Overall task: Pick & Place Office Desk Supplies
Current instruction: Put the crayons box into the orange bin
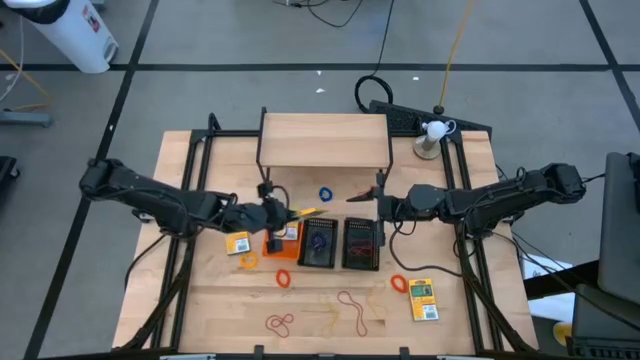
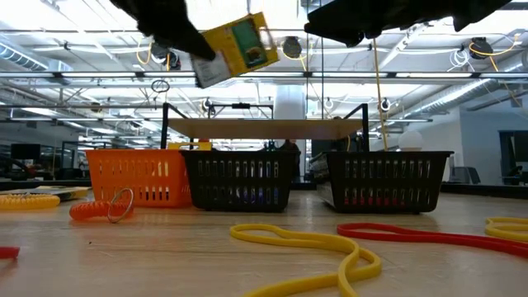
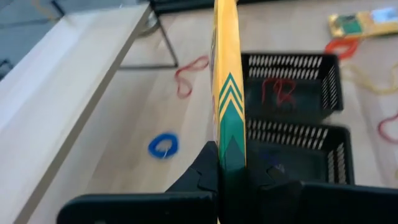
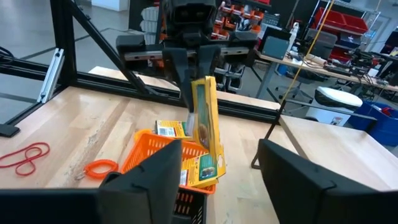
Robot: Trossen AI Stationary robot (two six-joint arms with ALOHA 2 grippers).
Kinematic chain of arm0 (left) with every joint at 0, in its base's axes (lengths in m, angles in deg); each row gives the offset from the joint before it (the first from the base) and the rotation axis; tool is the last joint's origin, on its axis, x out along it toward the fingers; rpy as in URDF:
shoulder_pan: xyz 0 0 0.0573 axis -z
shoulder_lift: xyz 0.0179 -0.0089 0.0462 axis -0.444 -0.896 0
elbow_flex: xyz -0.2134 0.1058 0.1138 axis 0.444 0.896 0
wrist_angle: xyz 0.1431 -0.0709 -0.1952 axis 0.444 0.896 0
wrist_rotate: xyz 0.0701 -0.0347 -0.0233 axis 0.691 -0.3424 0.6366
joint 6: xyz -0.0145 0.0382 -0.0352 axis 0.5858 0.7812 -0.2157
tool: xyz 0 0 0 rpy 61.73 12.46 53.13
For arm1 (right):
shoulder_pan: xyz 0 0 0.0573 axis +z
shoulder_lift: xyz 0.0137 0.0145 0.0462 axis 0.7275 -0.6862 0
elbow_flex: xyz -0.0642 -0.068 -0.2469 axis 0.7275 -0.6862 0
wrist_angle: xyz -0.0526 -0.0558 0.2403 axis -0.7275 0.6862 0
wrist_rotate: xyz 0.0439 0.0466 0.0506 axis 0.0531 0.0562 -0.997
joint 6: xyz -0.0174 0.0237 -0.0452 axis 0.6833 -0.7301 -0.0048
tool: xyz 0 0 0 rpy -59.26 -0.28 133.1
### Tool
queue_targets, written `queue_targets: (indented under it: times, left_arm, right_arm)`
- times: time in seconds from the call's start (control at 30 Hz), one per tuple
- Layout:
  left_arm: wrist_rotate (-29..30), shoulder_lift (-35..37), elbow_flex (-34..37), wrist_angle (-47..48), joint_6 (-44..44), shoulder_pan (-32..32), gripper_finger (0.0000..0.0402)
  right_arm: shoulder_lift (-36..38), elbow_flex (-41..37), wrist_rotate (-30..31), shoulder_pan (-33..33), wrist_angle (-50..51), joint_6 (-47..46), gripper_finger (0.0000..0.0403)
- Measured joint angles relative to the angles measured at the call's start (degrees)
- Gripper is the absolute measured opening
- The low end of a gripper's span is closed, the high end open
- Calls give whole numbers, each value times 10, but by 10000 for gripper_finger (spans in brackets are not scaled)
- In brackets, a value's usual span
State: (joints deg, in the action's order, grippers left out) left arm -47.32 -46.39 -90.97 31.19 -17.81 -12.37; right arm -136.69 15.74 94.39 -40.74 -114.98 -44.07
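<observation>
Yellow pack (image 3: 227, 81) with green chevrons, 1 orange bin (image 2: 136, 176), 2 black bins (image 2: 239, 180), blue band (image 3: 163, 145)

Three bins (image 1: 322, 243) in row before shelf (image 1: 325, 139).

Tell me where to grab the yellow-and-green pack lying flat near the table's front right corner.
Judging by its pose, the flat pack is best taken from straight above, fingers across its two long edges near the middle, its narrow width. An orange rubber band lies close by its far end, so stay off that end.
</observation>
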Motion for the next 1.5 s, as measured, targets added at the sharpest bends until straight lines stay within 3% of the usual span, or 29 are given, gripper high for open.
queue_targets:
  times: [0.27, 0.4, 0.7, 0.93, 1.07, 1.33, 1.5]
  left_arm:
    - [56, 34, 0, 156, -117, 42, 6]
    - [111, 34, 0, 192, -169, 66, 6]
    - [224, 16, 0, 215, -286, 106, 6]
    - [229, -9, 0, 221, -338, 110, 5]
    - [151, -9, 0, 215, -312, 112, 5]
    - [-107, 12, 0, 220, -316, 106, 5]
    - [-188, 10, 0, 261, -333, 73, 5]
  right_arm:
    - [0, 0, -1, 0, 0, 0, 198]
    - [0, 0, -2, 0, 0, 0, 192]
    - [0, 0, -3, 0, 0, 0, 181]
    - [0, 0, -3, 0, 0, 0, 179]
    - [0, 0, -3, 0, 0, 0, 176]
    - [0, 0, -3, 0, 0, 0, 172]
    - [0, 0, -3, 0, -9, 4, 171]
